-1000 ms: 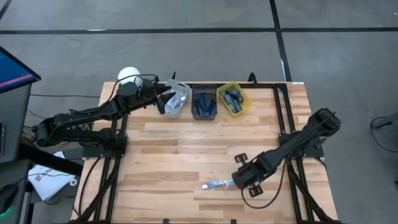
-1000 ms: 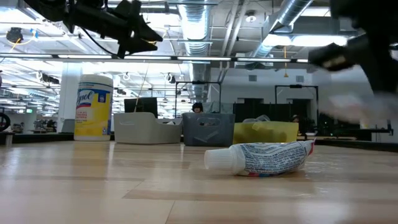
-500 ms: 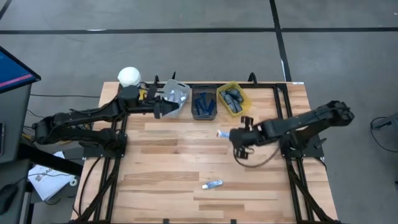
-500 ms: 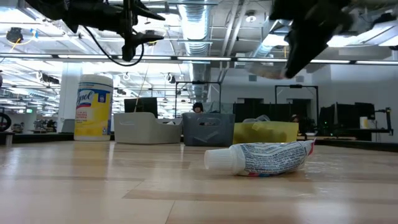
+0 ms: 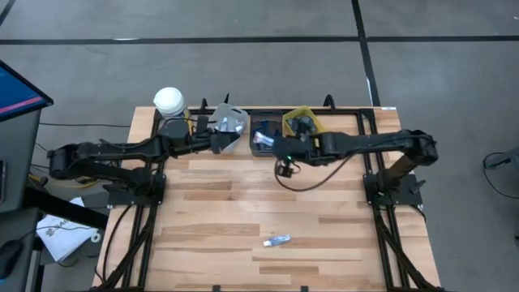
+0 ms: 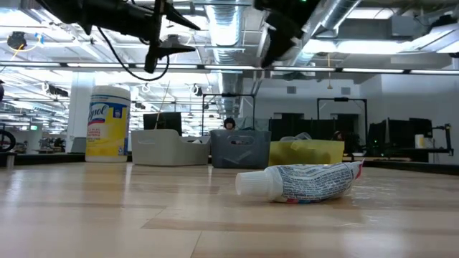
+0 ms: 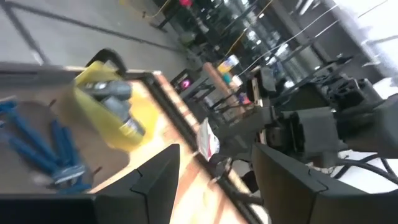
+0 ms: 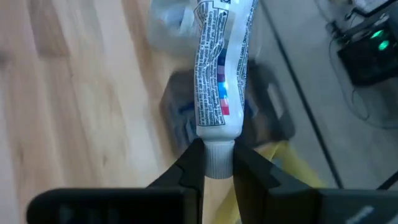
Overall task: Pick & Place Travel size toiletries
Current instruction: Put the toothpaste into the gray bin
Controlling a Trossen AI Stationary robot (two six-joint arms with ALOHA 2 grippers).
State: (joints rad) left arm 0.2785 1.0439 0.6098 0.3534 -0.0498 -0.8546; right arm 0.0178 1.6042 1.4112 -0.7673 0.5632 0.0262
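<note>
Right gripper pinches a tube by its cap alone, above the dark bin; it could swing loose, perhaps missing.

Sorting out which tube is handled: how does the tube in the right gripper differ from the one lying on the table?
The held tube is pinched at its cap in the right gripper, up off the table near the bins. The loose tube lies flat on the wood near the front edge, untouched. Both are small white tubes with blue and red marks.
</note>
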